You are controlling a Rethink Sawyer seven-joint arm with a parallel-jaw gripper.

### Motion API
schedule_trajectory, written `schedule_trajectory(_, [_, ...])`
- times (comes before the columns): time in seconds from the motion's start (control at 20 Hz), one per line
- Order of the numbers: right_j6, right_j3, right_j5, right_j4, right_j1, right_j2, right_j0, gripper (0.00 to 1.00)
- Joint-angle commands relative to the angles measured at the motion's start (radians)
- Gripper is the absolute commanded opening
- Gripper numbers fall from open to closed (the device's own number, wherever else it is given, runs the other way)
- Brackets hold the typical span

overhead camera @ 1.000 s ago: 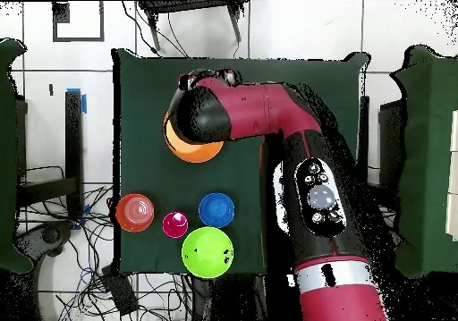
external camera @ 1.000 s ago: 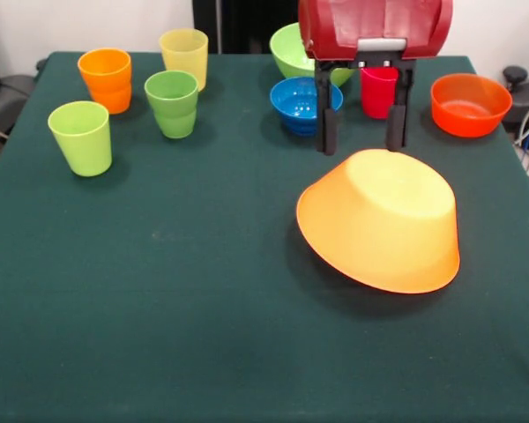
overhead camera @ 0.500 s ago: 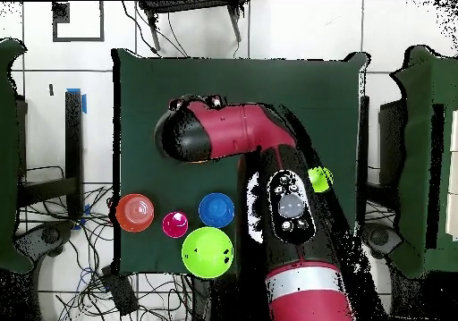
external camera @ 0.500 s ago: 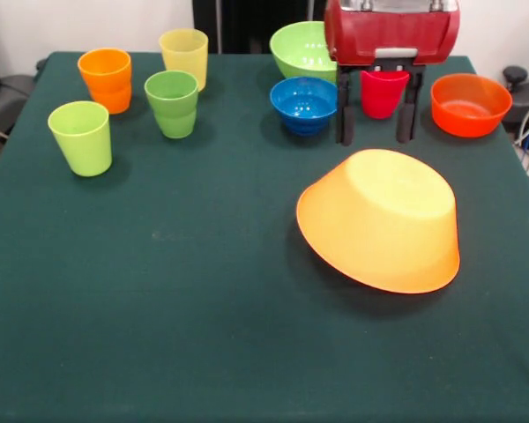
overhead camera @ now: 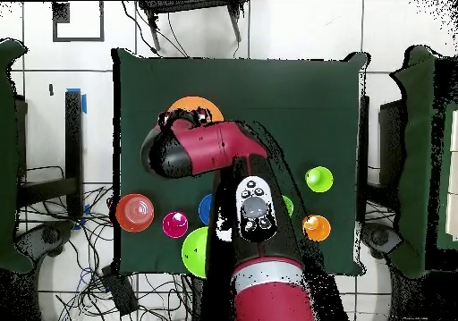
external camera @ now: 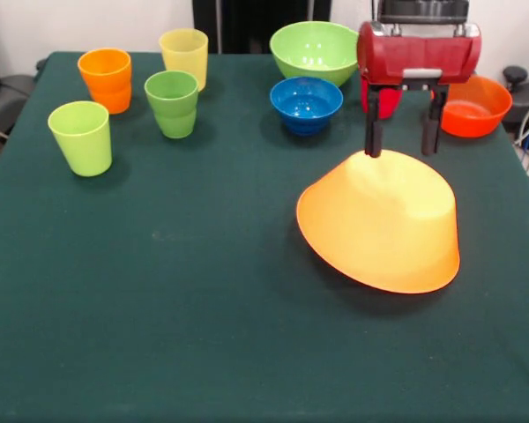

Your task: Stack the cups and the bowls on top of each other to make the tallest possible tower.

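The very large orange bowl [external camera: 379,220] lies upside down and tilted on the green table [external camera: 203,335]; in the overhead view only its far part [overhead camera: 197,110] shows past the arm. My gripper [external camera: 402,145] hangs open and holds nothing, just behind the bowl's upturned base. It half hides the red-pink cup [external camera: 383,99]. Along the back stand the small red-orange bowl [external camera: 476,106], small blue bowl [external camera: 306,103] and light green bowl [external camera: 315,48]. At the left stand the orange [external camera: 106,79], pale yellow [external camera: 184,57], green [external camera: 172,103] and lime green [external camera: 80,137] cups.
In the overhead view the arm [overhead camera: 215,147] covers the table's middle. The red-orange bowl [overhead camera: 135,212], the pink cup [overhead camera: 175,223] and the green bowl [overhead camera: 199,250] sit by the near edge. Cables lie on the floor beyond it.
In the front view my gripper has moved right, from beside the blue bowl to in front of the red-pink cup, staying open. No bowl or cup has moved.
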Motion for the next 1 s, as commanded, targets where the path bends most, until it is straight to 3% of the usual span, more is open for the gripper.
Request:
schedule_trajectory(0.05, [0.224,0.096,-0.072,0.047,0.132,-0.036,0.023,1.0])
schedule_trajectory(0.4, [0.324,0.143,-0.107,0.153,0.185,-0.039,0.057,1.0])
schedule_trajectory(0.8, [0.349,0.204,-0.051,0.259,0.159,-0.015,0.068,1.0])
schedule_trajectory(1.0, [0.373,0.211,-0.042,0.316,0.141,-0.056,0.116,1.0])
